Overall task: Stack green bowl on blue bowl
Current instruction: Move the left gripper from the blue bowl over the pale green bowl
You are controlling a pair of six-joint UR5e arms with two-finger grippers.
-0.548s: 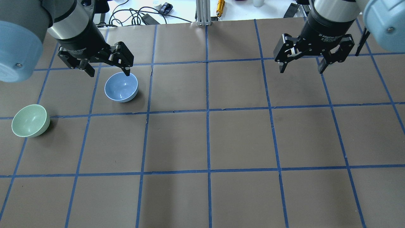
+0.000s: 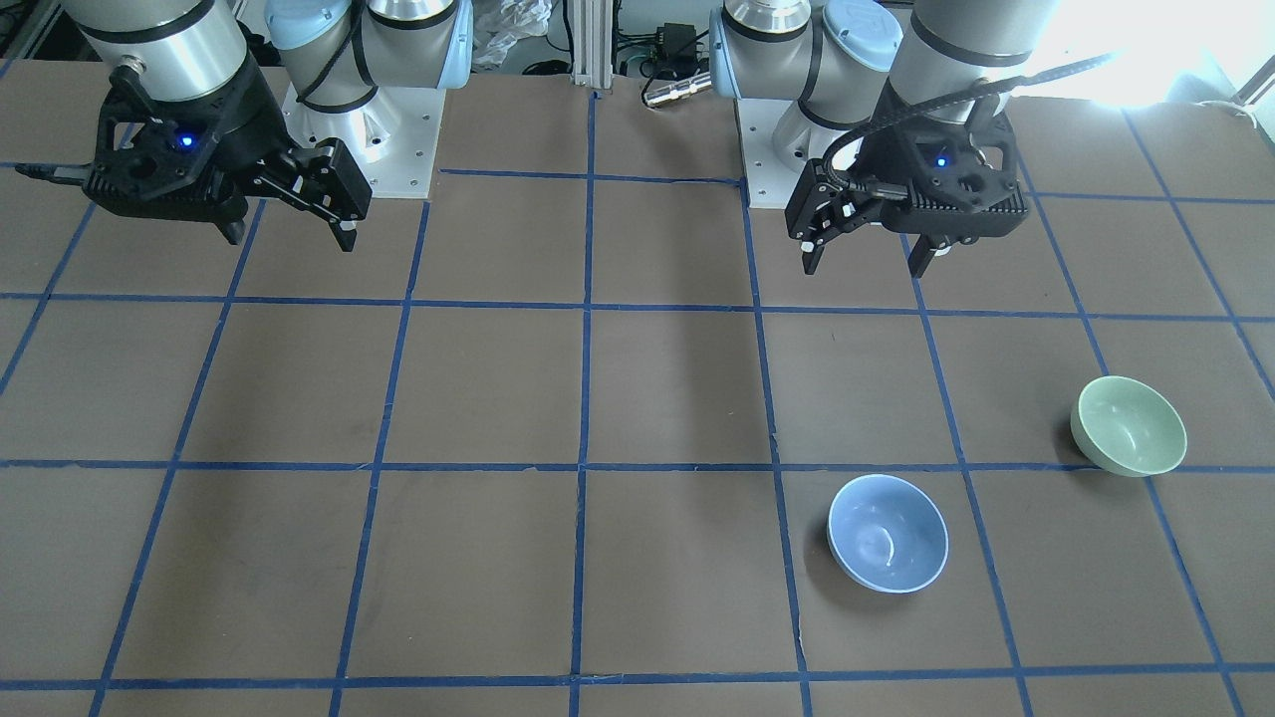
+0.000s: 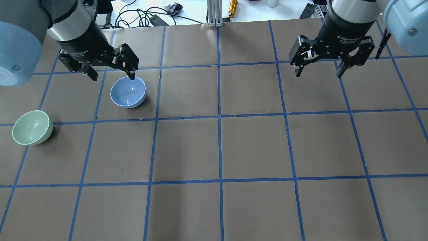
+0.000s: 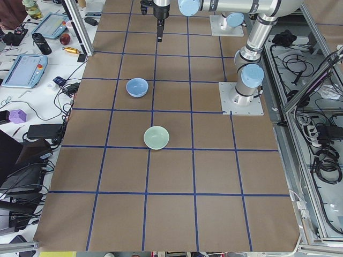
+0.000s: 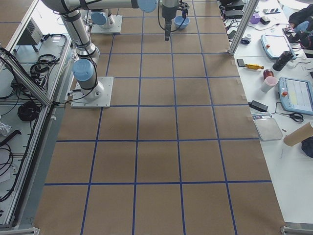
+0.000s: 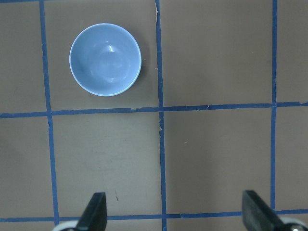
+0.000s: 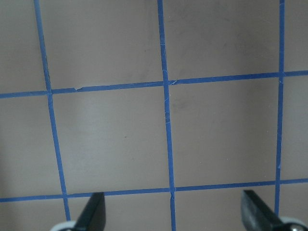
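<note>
The pale mint-green bowl (image 3: 32, 127) sits upright on the table at the far left; it also shows in the front view (image 2: 1128, 425) and the left side view (image 4: 156, 137). The periwinkle-blue bowl (image 3: 128, 92) sits upright to its right and further back, seen also in the front view (image 2: 888, 533) and the left wrist view (image 6: 105, 59). My left gripper (image 3: 112, 76) is open and empty, high above the table beside the blue bowl. My right gripper (image 3: 318, 72) is open and empty, high over the back right.
The table (image 3: 220, 147) is brown paper with a blue tape grid. Cables, a yellow tool (image 3: 232, 6) and an aluminium post (image 3: 214, 13) lie beyond the far edge. The arm bases (image 2: 369, 129) stand at the robot's side.
My left gripper has shifted slightly to the left and toward the back. The bowls and my right arm have not moved.
</note>
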